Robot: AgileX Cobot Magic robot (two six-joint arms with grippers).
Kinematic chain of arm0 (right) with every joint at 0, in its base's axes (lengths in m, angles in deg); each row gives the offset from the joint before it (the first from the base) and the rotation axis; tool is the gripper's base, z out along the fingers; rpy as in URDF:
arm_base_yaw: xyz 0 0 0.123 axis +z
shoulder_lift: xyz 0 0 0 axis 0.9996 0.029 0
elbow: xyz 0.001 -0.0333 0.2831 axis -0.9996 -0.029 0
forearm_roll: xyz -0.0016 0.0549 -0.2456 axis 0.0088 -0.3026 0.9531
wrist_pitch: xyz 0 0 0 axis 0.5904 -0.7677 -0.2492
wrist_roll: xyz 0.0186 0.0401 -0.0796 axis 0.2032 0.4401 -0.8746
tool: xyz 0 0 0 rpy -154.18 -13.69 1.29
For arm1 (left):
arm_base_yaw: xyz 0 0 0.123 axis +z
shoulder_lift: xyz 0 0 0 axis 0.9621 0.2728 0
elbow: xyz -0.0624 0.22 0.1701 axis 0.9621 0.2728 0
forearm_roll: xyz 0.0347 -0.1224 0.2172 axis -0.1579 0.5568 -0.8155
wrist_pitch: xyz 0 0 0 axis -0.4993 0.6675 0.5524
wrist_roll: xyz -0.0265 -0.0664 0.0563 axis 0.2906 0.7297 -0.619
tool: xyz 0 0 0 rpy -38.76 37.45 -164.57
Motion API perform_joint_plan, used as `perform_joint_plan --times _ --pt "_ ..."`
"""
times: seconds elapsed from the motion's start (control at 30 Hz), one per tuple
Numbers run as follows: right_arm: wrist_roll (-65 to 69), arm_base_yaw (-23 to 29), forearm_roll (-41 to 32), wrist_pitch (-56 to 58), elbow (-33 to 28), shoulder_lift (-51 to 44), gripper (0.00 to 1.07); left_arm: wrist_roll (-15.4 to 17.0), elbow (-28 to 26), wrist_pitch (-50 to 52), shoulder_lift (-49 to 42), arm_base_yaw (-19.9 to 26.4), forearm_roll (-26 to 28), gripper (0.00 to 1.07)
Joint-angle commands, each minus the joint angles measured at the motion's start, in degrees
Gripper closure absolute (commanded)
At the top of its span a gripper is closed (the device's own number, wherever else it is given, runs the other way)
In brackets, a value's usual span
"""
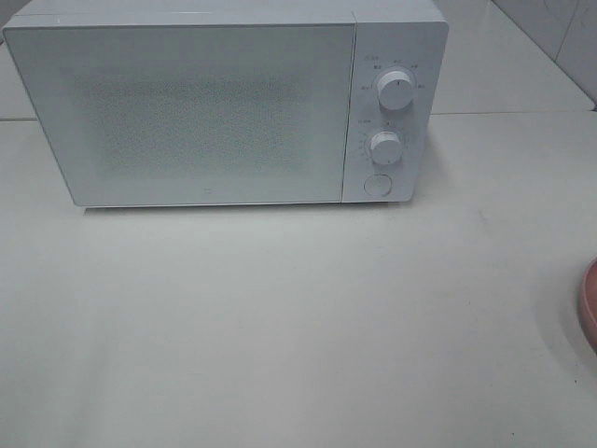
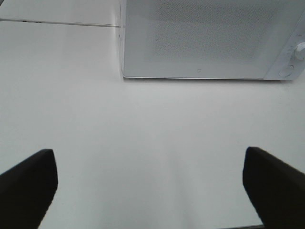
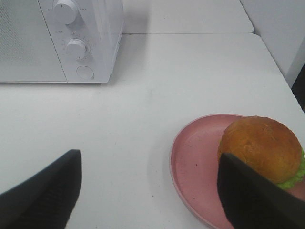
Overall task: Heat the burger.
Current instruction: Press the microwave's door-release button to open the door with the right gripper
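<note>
Left claw (image 2: 148, 160) and right claw (image 3: 148, 160) gape empty; microwave door (image 1: 187, 112) shut (burger (image 3: 259, 143) sits ready on plate (image 3: 195, 162)), so step 1 looks like the door.

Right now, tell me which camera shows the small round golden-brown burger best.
The right wrist view: the burger sits on the round pink plate, domed bun and green lettuce clear. The exterior high view catches only the plate's rim at its right edge, no burger. The left wrist view shows neither.
</note>
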Motion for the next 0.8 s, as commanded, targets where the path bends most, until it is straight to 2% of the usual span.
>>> perform_joint_plan --times 0.03,0.67,0.8 --pt "0.0 0.0 -0.3 -0.1 0.0 -1.3 0.33 0.0 0.1 -0.2 -1.0 0.1 -0.1 0.09" --pt "0.0 0.0 -0.2 -0.2 0.2 -1.3 0.33 0.0 0.1 -0.2 -1.0 0.1 -0.1 0.09" --pt "0.1 0.0 -0.2 -0.9 2.5 1.0 0.33 0.0 0.1 -0.2 -1.0 0.1 -0.1 0.09"
